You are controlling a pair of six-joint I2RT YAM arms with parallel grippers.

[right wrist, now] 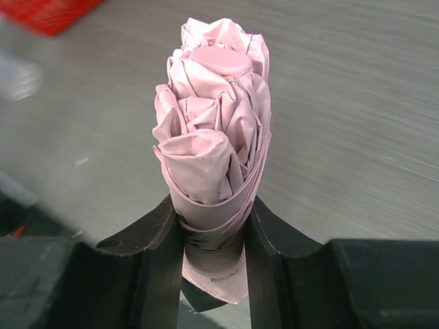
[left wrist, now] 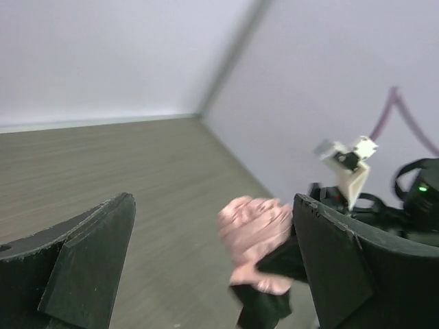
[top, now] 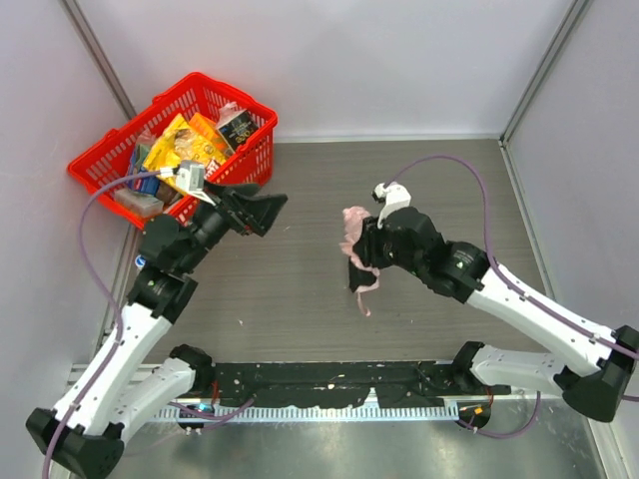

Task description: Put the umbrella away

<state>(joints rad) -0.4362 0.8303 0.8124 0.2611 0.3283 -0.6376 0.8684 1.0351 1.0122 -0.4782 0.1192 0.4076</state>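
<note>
Grey table (top: 300,299), right hand (top: 358,251) clasping umbrella (top: 351,222), canopy end toward back wall (top: 349,60)

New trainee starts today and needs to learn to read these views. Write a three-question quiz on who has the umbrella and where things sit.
1. True or false: the left gripper is clamped on the umbrella.
2. Where does the red basket sit in the top view?
A. in the far left corner, beside the left arm
B. between the two arm bases
C. under the right arm
3. Fill the gap: the folded pink fabric is pinched between the fingers of the ____ gripper.

Key
1. False: its jaws stand wide open, apart from the umbrella.
2. A
3. right: the right gripper holds it.
</note>
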